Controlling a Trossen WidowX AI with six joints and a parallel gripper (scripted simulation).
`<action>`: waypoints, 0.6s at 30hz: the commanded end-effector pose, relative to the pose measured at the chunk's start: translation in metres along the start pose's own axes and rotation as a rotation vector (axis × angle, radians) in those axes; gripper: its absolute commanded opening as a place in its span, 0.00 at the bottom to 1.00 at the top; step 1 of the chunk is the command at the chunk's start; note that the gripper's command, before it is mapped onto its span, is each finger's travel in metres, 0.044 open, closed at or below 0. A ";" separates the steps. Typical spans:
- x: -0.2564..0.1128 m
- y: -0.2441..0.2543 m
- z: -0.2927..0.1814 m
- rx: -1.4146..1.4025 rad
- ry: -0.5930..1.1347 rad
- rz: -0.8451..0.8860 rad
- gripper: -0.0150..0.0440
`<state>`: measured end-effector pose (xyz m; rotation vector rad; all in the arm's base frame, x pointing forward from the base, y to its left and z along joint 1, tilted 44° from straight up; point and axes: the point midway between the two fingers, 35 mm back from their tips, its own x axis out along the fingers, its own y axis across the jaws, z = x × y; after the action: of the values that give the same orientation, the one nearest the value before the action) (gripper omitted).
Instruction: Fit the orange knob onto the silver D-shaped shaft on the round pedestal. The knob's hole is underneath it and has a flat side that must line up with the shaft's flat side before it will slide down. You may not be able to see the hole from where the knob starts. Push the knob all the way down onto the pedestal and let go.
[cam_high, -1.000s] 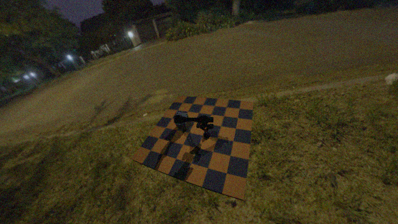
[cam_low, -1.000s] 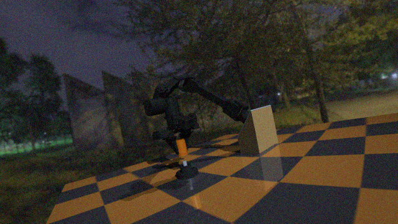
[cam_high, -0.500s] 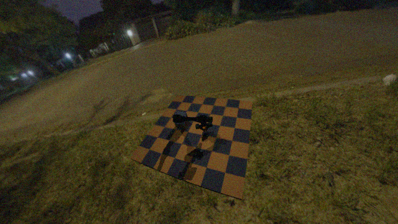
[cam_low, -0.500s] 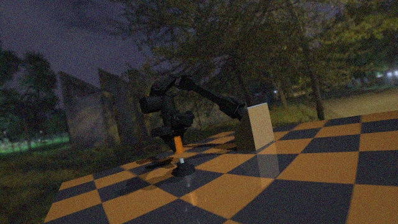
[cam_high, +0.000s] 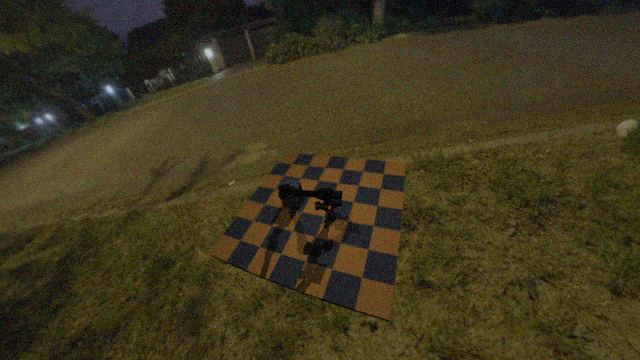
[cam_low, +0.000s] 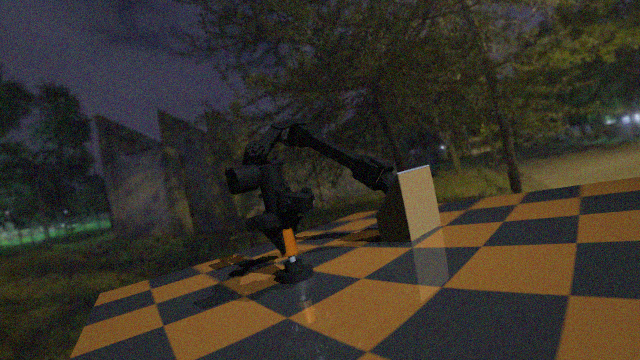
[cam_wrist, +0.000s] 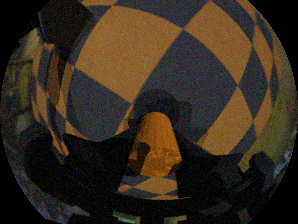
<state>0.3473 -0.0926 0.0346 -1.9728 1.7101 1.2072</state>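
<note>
The orange knob (cam_low: 289, 243) (cam_wrist: 156, 137) is held between the fingers of my gripper (cam_low: 289, 237) (cam_wrist: 155, 130), which is shut on it. In the exterior view the knob looks close to upright, its lower end right over the silver shaft (cam_low: 292, 259). A short bright piece of shaft shows below the knob; whether they touch I cannot tell. The dark round pedestal (cam_low: 294, 273) (cam_wrist: 171, 102) stands on the checkered surface and shows behind the knob in the wrist view. The knob's hole and the shaft's flat side are hidden. In the top view the gripper is small and dark, the knob indistinct.
The checkered orange and dark blue surface (cam_high: 350, 260) (cam_low: 345, 295) lies under everything. A pale upright panel (cam_low: 421, 205) stands beside the arm's base in the exterior view. A dark block (cam_wrist: 65, 22) shows at the upper left of the wrist view. Arm shadows fall across the surface.
</note>
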 end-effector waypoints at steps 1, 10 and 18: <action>-0.002 -0.001 0.000 0.000 0.007 -0.005 0.25; -0.002 -0.002 0.003 0.000 0.007 -0.005 0.25; -0.001 0.000 0.004 0.000 0.007 -0.005 0.25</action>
<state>0.3458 -0.0892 0.0324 -1.9800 1.7066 1.2101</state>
